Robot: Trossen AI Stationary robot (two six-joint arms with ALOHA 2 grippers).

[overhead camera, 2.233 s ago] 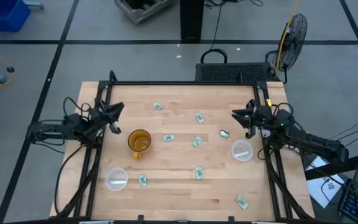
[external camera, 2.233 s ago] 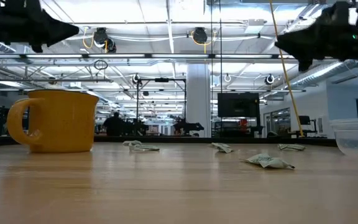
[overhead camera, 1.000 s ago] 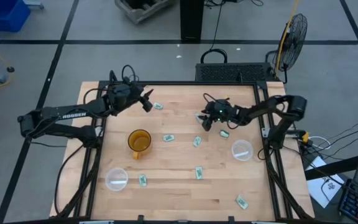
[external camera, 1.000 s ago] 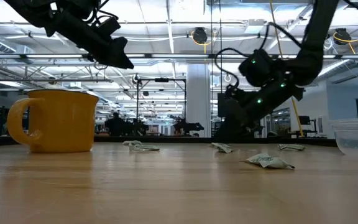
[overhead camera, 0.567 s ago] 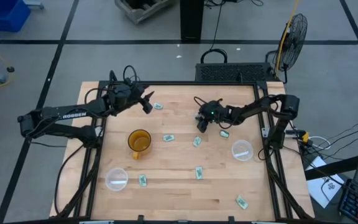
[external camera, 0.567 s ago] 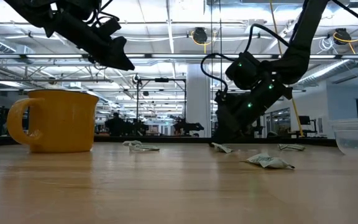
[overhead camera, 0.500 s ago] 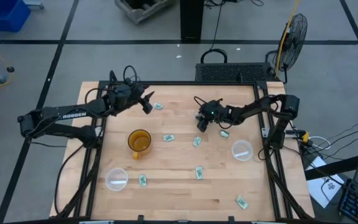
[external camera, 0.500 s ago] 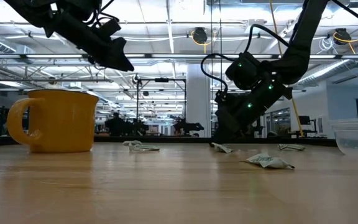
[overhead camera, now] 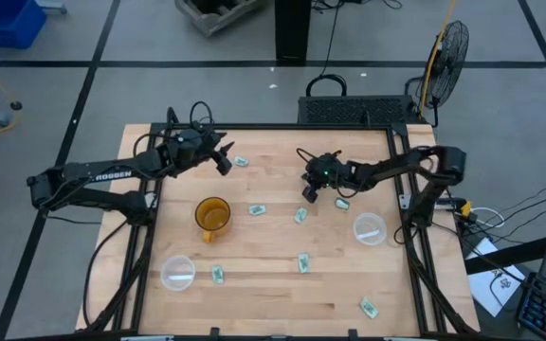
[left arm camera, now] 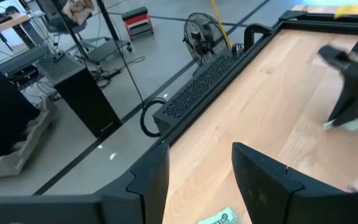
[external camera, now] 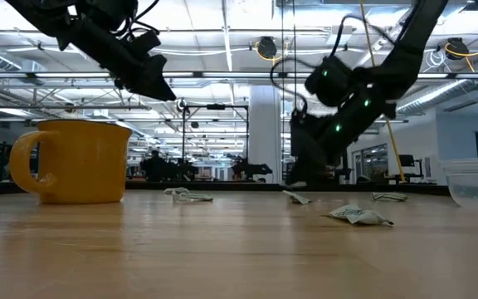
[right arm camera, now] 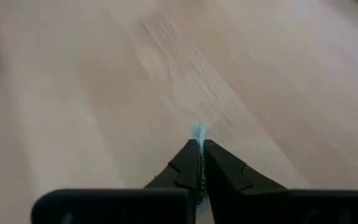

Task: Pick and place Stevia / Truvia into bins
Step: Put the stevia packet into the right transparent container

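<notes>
The high view looks straight down on the whole table [overhead camera: 273, 284]. The low view sits at tabletop level, close behind the amber cup [external camera: 77, 162], which both share. Each wrist camera looks closely along its own fingers at the wood.

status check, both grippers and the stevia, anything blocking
Right gripper shut on a sachet. Left gripper open above table's far left. Bins unobstructed.

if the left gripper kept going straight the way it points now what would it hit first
Probably bare table, well past the sachet lying on the wood just ahead of the left gripper, whose jaws stand open. Depth is hard to judge.
</notes>
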